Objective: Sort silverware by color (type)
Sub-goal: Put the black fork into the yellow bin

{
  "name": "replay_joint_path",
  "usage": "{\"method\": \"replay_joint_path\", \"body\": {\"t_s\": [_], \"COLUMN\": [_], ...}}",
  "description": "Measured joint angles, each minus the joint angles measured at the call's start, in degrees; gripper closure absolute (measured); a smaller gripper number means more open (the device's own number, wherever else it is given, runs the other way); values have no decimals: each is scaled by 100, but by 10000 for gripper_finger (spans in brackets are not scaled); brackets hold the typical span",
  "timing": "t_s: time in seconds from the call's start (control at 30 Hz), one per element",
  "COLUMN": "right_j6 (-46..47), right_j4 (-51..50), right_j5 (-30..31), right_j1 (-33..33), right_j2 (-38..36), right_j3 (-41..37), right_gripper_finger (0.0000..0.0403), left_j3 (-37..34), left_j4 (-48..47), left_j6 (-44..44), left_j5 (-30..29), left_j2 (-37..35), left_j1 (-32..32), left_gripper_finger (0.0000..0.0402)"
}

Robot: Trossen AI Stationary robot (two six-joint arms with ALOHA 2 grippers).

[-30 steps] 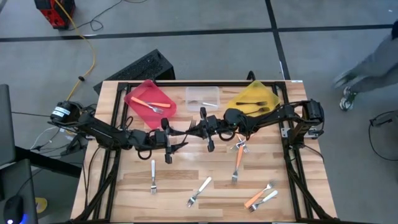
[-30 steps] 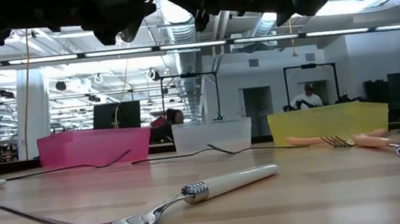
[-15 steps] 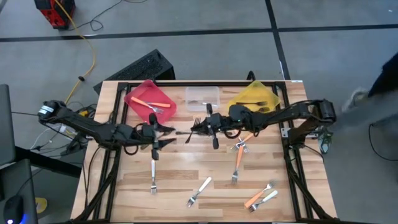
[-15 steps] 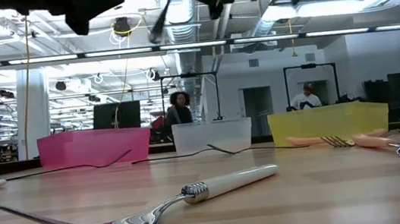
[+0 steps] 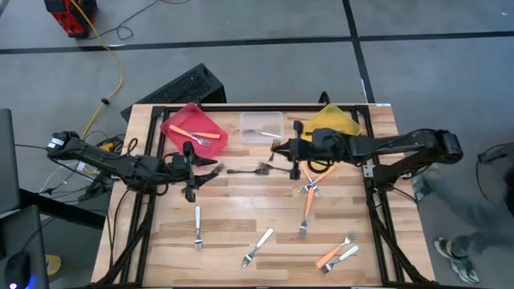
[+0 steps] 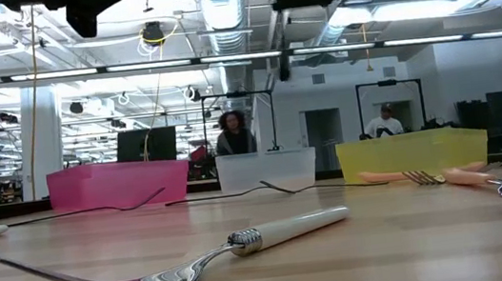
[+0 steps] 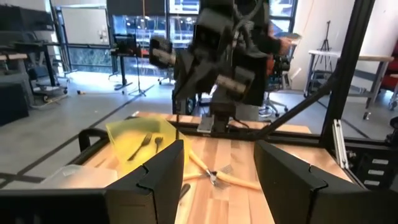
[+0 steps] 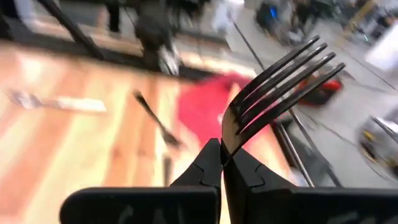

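We see the wooden table (image 5: 241, 217) mid-frame on grey floor; forks (image 5: 257, 247) scattered low. Red bin (image 5: 173, 124) holds an orange-handled fork (image 5: 189, 134). Right gripper (image 5: 277, 147) is clamped on a black fork (image 8: 273, 87), centre; left gripper (image 5: 193, 170) spread, empty

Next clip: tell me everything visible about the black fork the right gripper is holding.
The black fork is dark all over with a matte, plastic-like look and four tines. The right gripper has its jaws shut on the base of the head, so the handle shows below the fingers and the tines stick out past the fingertips, fanned upward in the right wrist view. In the high view the fork is a small dark shape held above the table, in front of the clear bin and just left of the yellow bin. Only the gripper touches it.
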Motion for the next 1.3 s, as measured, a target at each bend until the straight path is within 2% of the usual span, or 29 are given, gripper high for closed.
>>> {"method": "replay_joint_path", "body": {"t_s": [0.17,0.37,0.57,0.73,0.8,0.93,1.1,1.23,1.3], "right_j6": [-331,-658,-450,66,340,572,661,654,652], "right_j4": [-880,-1807,-2560,-3590,-3995,-4123,-3597,-2767,-2437], "right_j5": [814,2513,3316,4035,4196,4273,4179,3581,3479], "right_j1": [-3,69,56,54,20,-177,-460,-739,-902], "right_j2": [-166,-31,-21,-135,-190,-452,-958,-1389,-1572], "right_j3": [0,-2,-4,-4,-24,-393,-1065,-1539,-1756], "right_gripper_finger": [380,380,380,379,379,379,379,379,379], "left_j3": [0,0,0,0,0,0,0,0,0], "left_j4": [-443,-794,-845,-862,-942,-1188,-1224,-1234,-1236], "left_j6": [27,-81,-42,29,42,37,33,45,75], "left_j5": [-107,-299,-192,-149,-149,-155,-152,-151,-151], "left_j2": [-314,-406,-501,-842,-991,-1225,-1318,-1313,-1313], "left_j1": [0,0,0,0,0,0,0,0,0], "left_gripper_finger": [220,220,220,220,220,220,220,220,220]}}
